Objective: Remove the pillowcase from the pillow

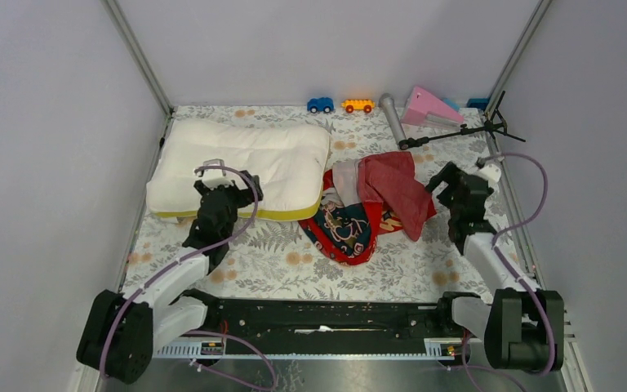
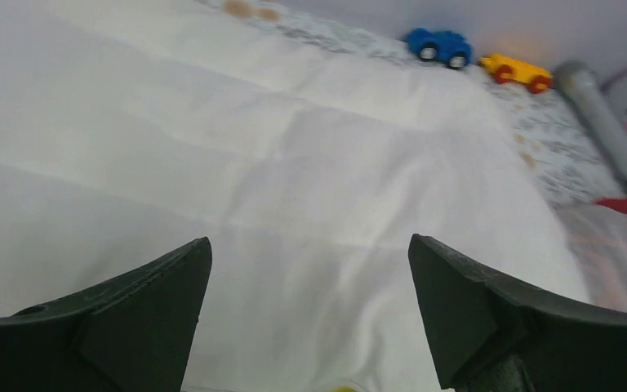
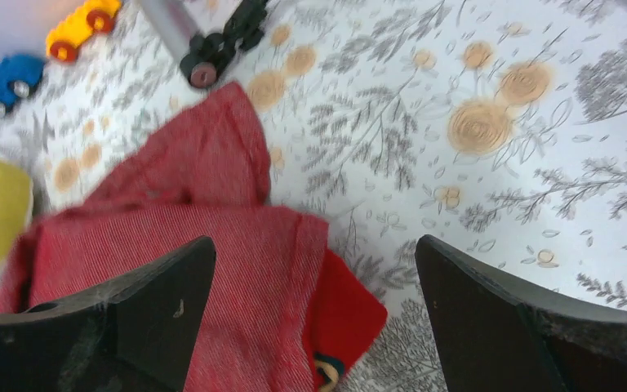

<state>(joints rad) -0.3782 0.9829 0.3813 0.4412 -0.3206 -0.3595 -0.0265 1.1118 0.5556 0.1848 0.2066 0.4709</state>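
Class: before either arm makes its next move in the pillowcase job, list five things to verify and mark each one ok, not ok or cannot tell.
1. pillow out of the pillowcase: ok. It lies bare and white, with the cover crumpled to its right.
2. left gripper open and empty: ok. It is above the pillow.
3. right gripper open and empty: ok. It is over the pillowcase's edge.
4. Pillowcase lying apart from the pillow: cannot tell. Its folds reach the pillow's near right corner.
5. toy cars out of the way: ok. They are at the far edge.
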